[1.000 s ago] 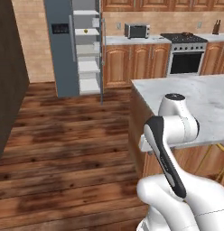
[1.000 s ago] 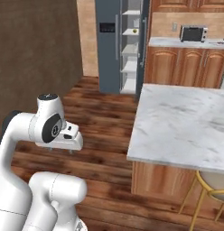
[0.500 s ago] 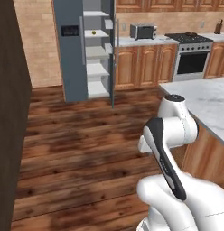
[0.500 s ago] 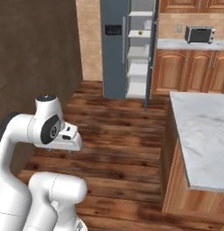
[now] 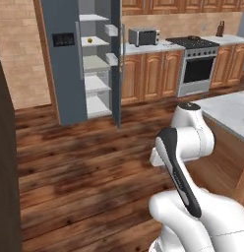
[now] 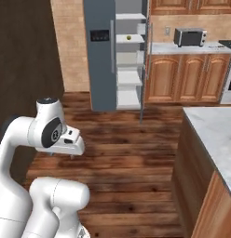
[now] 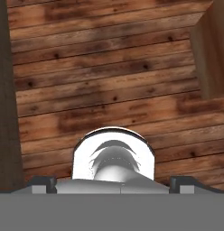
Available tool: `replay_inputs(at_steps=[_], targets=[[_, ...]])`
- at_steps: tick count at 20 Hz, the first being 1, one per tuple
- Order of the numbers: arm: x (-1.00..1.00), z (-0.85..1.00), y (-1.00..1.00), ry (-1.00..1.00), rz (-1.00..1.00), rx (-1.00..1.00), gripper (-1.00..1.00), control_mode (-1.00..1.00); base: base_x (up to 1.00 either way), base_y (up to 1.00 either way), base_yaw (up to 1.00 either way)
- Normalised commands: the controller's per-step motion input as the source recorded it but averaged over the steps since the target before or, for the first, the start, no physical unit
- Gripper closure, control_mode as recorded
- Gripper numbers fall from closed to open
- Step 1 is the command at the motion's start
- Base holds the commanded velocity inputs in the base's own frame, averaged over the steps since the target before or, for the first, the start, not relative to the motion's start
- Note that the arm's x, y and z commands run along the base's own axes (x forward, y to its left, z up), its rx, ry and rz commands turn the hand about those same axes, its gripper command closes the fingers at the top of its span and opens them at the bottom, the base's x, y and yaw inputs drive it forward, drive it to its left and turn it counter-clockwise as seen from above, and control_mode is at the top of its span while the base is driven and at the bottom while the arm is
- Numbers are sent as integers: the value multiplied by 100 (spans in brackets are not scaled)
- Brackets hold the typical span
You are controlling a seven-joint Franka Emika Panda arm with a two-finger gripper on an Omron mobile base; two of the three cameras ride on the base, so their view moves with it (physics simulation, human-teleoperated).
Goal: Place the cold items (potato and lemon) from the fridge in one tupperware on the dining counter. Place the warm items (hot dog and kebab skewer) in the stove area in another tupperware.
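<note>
Wooden floor (image 7: 109, 67) lies under the wide, empty jaws; the step looks like the approach to the fridge (image 5: 79, 59). Next, its lemon (image 5: 88, 40), far ahead and above the jaws, calls for a closer reach

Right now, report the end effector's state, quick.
End effector: open, fingertips spread wide and nothing between them; it points down at the wooden floor.

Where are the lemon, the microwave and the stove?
lemon (image 5: 89, 39), left base view, its yellow body on a fridge shelf.
microwave (image 6: 190, 36), right base view, its front face.
stove (image 5: 198, 69), left base view, its oven door.
</note>
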Motion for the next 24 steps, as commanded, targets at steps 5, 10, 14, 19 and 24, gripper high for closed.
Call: replay_inputs(at_steps=[5,10,14,19,24], targets=[[0,0,0,0,0,0,-100,100,100,81,-6],[0,0,0,0,0,0,-100,100,100,52,0],[0,0,0,0,0,0,-100,100,100,34,0],[0,0,0,0,0,0,-100,100,100,9,0],[0,0,0,0,0,0,-100,100,100,0,11]])
